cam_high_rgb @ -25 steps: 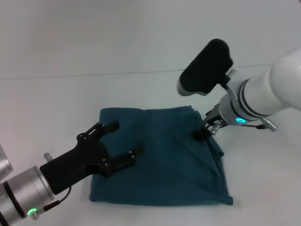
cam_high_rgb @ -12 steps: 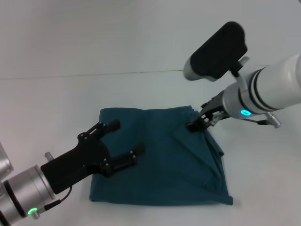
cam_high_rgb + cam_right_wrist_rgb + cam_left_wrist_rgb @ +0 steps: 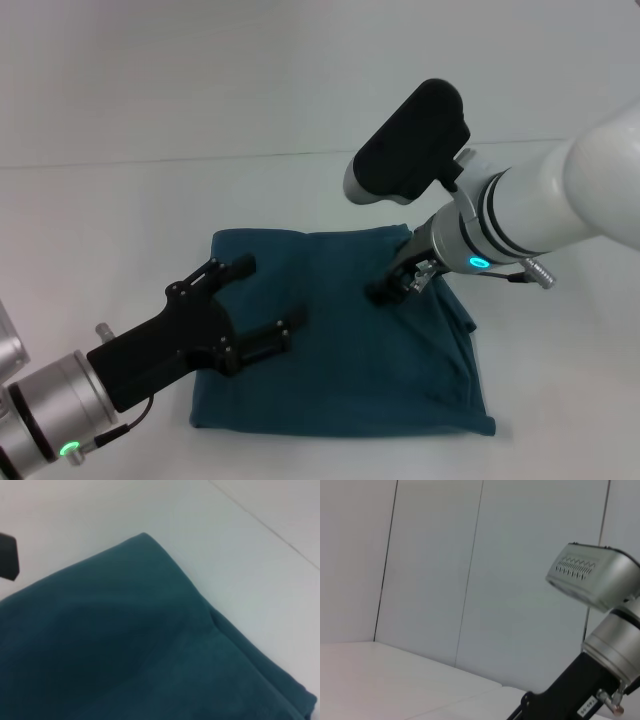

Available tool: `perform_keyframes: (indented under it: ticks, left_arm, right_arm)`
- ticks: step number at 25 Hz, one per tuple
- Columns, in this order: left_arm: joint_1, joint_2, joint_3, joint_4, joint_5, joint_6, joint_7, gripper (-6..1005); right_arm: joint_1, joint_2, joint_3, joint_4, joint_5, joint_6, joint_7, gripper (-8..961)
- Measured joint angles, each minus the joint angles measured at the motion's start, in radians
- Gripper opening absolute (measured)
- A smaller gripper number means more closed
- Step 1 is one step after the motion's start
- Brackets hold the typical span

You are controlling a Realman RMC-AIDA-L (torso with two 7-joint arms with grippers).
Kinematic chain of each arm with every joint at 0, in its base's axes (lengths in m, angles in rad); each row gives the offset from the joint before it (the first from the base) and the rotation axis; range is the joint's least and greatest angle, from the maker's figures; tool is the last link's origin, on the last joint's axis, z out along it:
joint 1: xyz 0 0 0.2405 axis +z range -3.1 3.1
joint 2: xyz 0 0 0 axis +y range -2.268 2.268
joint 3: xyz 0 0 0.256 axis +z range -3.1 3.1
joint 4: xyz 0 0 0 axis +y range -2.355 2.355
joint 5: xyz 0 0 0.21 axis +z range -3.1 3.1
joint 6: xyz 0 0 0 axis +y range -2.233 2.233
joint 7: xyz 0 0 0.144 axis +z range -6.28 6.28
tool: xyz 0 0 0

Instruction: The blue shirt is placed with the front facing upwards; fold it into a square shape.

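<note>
White table (image 3: 120, 210), and the blue shirt (image 3: 340, 340) is already folded into a near square in the lower middle.
Left gripper (image 3: 255, 298) hovers wide open and empty over its left edge. Right gripper (image 3: 395, 285) hovers over the upper right part; I cannot tell its fingers. Only tidying looks left.

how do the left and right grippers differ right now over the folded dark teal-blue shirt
The left gripper has its black fingers spread open over the near left part of the folded dark teal-blue shirt; the right gripper sits over the far right part, and its opening cannot be judged. The left gripper points toward the far right, away from the robot; the right gripper points toward the near left. Both are low over the same shirt on the white table.
</note>
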Motion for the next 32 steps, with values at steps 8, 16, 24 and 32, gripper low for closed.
perform_keyframes:
  ticks: [8,16,24,32]
  left_arm:
    - [-0.003,0.0,-0.001,0.0,0.0,0.0,0.0,928]
    - [-0.005,0.0,-0.001,0.0,0.0,-0.001,0.0,928]
    - [-0.006,0.0,-0.001,0.0,0.0,-0.006,0.0,928]
    - [-0.005,0.0,-0.001,0.0,0.0,-0.001,0.0,927]
  right_arm:
    - [0.019,0.001,-0.03,0.047,0.0,0.029,0.021,664]
    - [0.033,0.001,-0.037,0.091,-0.065,0.036,0.065,665]
    - [0.012,-0.006,-0.019,0.075,-0.119,0.01,0.106,666]
    - [-0.039,-0.011,0.064,-0.005,-0.14,-0.026,0.117,667]
